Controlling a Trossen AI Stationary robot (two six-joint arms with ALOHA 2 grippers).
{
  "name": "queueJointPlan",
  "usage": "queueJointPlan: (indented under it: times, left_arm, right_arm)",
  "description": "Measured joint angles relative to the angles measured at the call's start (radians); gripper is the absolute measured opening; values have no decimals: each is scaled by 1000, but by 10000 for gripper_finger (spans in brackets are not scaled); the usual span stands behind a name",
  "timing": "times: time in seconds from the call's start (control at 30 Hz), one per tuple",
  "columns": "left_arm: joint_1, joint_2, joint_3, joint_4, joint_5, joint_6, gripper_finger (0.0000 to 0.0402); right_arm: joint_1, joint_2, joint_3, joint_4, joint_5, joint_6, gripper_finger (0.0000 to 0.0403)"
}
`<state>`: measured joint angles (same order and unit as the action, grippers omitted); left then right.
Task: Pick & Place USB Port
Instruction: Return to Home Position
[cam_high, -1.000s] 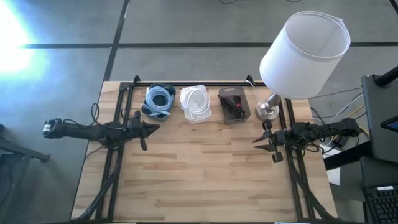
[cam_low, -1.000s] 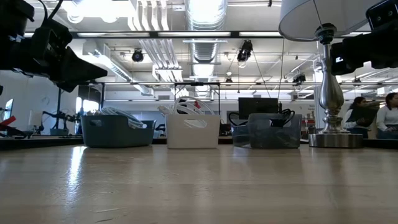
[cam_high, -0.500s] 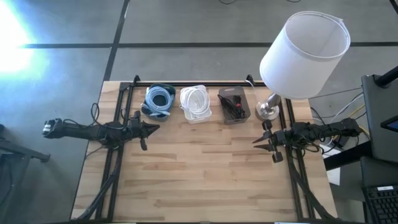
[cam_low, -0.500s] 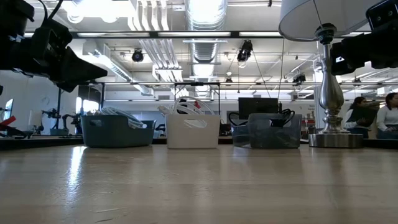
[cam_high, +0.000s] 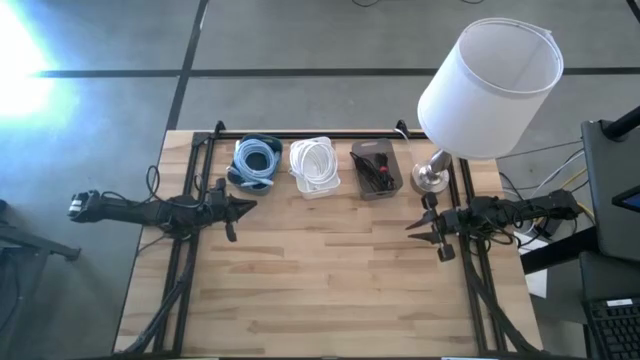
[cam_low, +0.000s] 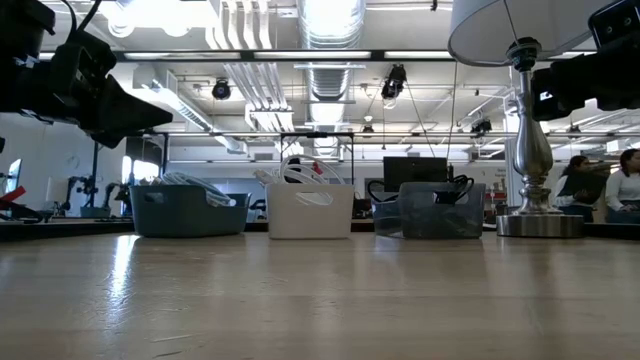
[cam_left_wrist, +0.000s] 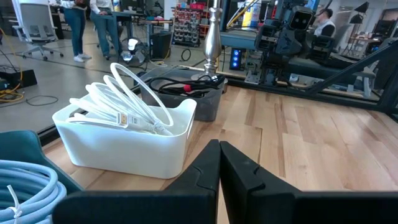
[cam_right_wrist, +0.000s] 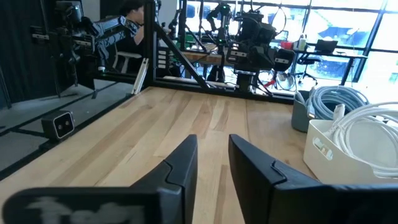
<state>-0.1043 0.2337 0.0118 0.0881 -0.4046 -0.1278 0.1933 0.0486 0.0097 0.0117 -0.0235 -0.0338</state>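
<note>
Wooden table (cam_high: 330, 290), black bin (cam_low: 440, 215) — tangled black cables (cam_high: 375, 168)

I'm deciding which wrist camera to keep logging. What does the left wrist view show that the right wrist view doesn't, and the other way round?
Only the left wrist view: the black bin with black cables, the lamp stem, and the shut left hand. Only the right wrist view: a small boxy camera on the table and the open right hand. Both: the white bin, the blue cable, the table.
</note>
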Motion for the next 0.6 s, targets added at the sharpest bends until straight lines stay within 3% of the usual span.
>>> queueJointPlan:
  times: [0.6]
  left_arm:
    - [0, 0, 0, 0, 0, 0, 12]
  right_arm:
    - [0, 0, 0, 0, 0, 0, 68]
